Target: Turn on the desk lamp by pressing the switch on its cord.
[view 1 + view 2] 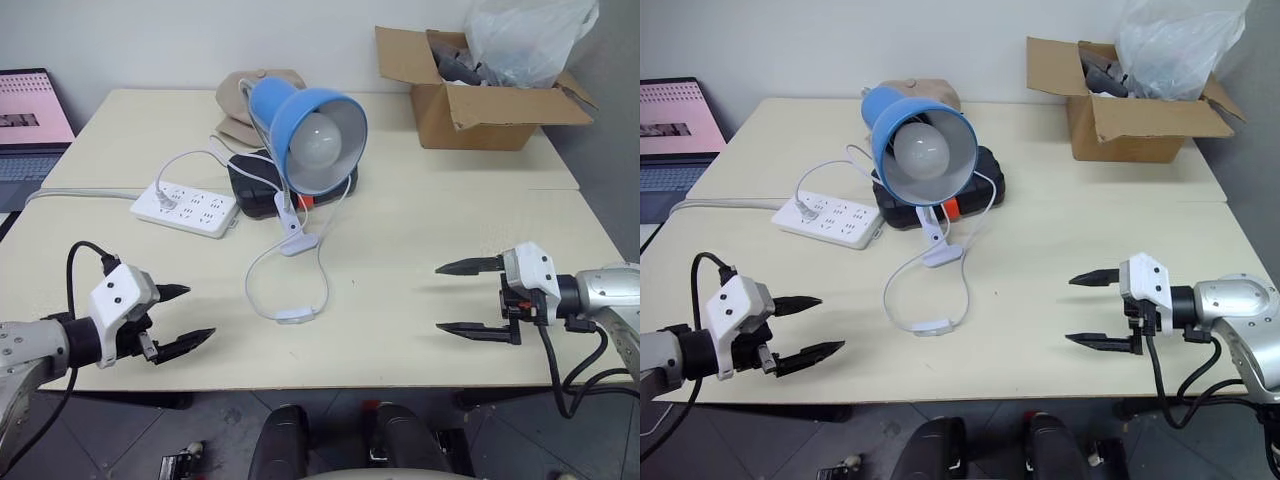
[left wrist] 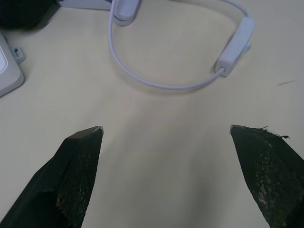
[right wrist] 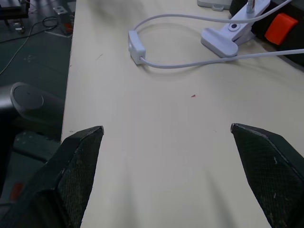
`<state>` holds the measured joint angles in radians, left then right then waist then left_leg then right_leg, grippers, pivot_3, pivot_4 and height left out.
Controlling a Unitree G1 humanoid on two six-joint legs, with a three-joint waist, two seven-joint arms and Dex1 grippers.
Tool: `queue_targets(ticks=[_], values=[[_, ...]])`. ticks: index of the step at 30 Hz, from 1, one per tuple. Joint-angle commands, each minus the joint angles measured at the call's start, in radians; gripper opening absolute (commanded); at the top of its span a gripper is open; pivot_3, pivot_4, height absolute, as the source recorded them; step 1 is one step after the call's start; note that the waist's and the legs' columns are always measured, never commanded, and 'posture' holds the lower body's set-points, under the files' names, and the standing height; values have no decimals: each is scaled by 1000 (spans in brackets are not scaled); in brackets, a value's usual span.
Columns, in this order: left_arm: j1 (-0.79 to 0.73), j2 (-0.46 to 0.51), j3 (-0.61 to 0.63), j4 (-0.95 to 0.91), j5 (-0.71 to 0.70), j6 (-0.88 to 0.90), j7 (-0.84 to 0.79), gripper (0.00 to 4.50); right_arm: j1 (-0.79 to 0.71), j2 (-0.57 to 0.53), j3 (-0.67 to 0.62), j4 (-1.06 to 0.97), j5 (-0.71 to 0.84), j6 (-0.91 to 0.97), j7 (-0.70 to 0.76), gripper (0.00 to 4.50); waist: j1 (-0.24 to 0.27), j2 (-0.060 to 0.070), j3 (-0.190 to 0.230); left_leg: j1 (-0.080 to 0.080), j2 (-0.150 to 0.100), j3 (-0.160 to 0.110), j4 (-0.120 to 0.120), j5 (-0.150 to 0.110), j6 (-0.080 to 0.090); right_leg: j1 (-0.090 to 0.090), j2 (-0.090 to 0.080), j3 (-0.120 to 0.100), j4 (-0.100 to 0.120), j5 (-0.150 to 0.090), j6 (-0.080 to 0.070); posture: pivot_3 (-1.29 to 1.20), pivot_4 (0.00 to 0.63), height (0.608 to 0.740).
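The desk lamp (image 1: 305,125) stands on the table (image 1: 420,260); the switch (image 1: 296,317) lies in front, the power strip (image 1: 185,208) left.

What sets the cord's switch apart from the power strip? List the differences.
The switch is small and slim; the power strip is far larger and broader. The switch's top looks plain; the power strip is covered in sockets. The switch sits near the table's front edge on a thin white cord; the power strip lies further back, left of the desk lamp. Both are white and flat.
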<state>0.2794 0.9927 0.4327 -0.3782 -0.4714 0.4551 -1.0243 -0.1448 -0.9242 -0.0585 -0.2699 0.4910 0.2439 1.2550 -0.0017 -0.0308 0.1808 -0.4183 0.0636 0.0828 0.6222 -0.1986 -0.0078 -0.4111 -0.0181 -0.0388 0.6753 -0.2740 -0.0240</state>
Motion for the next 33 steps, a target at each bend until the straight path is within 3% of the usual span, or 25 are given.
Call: queue_targets(ticks=[1,8,24,33], values=[[0,-4,46,-22,-21,-4,-20,4466,-4,6,-22,4,-5,-43,16,4500,0,0,0,0,0,0,0,0,0,0,0,0,0,0,0,0,150,740],[-23,-20,29,-7,-4,-50,-30,4466,-16,3,-4,25,-18,-65,43,4500,1,0,0,0,0,0,1,0,0,0,0,0,1,-1,-2,0,150,740],[-87,-28,-27,102,53,-199,-99,4466,-87,53,9,-14,13,97,-42,4500,2,0,0,0,0,0,1,0,0,0,0,0,2,1,2,0,150,740],[-186,-24,-185,122,105,-297,-182,4466,-85,55,24,-123,15,200,-123,4500,2,0,0,0,0,0,1,0,0,0,0,0,2,2,3,0,150,740]])
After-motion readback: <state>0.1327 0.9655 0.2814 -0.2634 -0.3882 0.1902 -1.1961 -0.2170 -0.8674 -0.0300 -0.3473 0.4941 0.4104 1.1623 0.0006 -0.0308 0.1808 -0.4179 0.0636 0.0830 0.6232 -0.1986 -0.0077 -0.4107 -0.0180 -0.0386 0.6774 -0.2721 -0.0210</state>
